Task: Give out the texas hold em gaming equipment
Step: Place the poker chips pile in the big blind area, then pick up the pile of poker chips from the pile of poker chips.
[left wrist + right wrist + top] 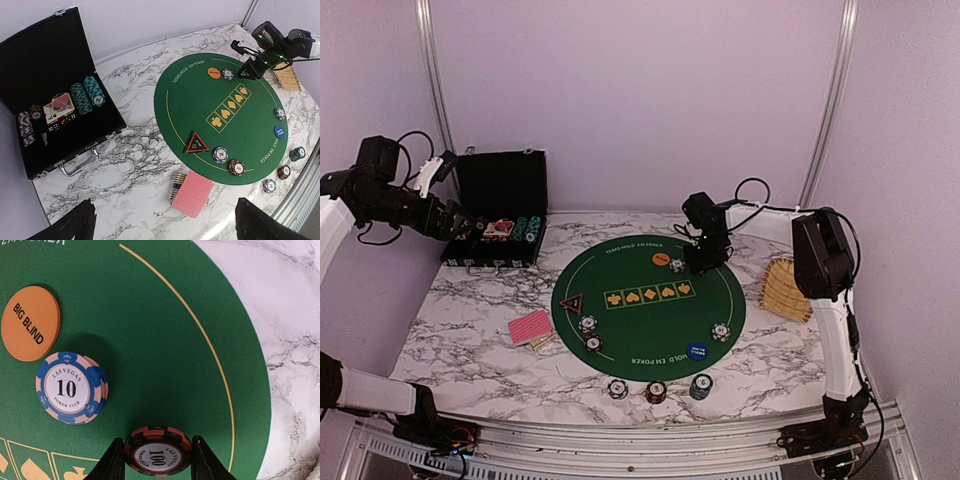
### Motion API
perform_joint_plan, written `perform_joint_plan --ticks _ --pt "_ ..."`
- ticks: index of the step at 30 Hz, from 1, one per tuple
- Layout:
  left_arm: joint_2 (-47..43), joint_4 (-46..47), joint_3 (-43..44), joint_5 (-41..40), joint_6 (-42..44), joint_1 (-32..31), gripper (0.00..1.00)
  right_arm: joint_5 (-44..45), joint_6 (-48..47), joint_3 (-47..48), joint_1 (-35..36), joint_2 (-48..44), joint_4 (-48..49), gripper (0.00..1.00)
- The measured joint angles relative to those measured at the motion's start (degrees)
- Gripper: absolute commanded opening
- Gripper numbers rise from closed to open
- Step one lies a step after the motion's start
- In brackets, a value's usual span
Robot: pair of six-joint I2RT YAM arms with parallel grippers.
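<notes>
Looks like you're mid-placement: your right gripper is clamped on the 100 chip over the green mat, near the 10 chips and Big Blind button, so ease down and release, while your left gripper hangs wide apart.

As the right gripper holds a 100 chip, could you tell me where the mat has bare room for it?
Free: the felt between the 10 chip and the yellow line. Crowded: by the Big Blind button and suit boxes.

Bright, even, faintly violet light; the blue 10 chip throws a soft shadow on the green mat; focus is sharp.
</notes>
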Motion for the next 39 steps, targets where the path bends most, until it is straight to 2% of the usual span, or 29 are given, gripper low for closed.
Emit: perform_joint_plan --ticks 5,8,19,25,29,33,39 --pt "-0.02 -0.02 0.02 -0.02 0.15 0.00 0.99 -0.33 0.17 0.00 -0.24 0.17 0.61 0.57" --pt "-0.02 -0.02 0.02 -0.02 0.17 0.00 0.99 -0.42 0.13 -0.07 -0.26 0.26 0.81 0.65" --pt "-0.52 -0.33 0.02 0.00 0.35 0.00 0.99 -0.26 0.44 -0.13 -0.24 -0.48 0.72 0.64" --pt "-0.70 -0.39 0.02 0.02 0.37 0.00 0.99 1.16 0.42 -3.96 2.05 -10.45 0.63 0.68" --pt "-0.70 -0.39 0.02 0.02 0.37 -0.04 0.99 1.90 0.59 -8.57 8.52 -19.65 1.09 0.79" --pt "-0.70 -0.39 0.02 0.04 0.39 -0.15 0.99 1.27 1.62 -15.74 19.93 -26.67 1.33 0.88" --pt "-0.70 -0.39 0.02 0.09 0.42 -0.15 0.99 -3.69 4.83 -27.17 35.87 -30.88 0.76 0.91"
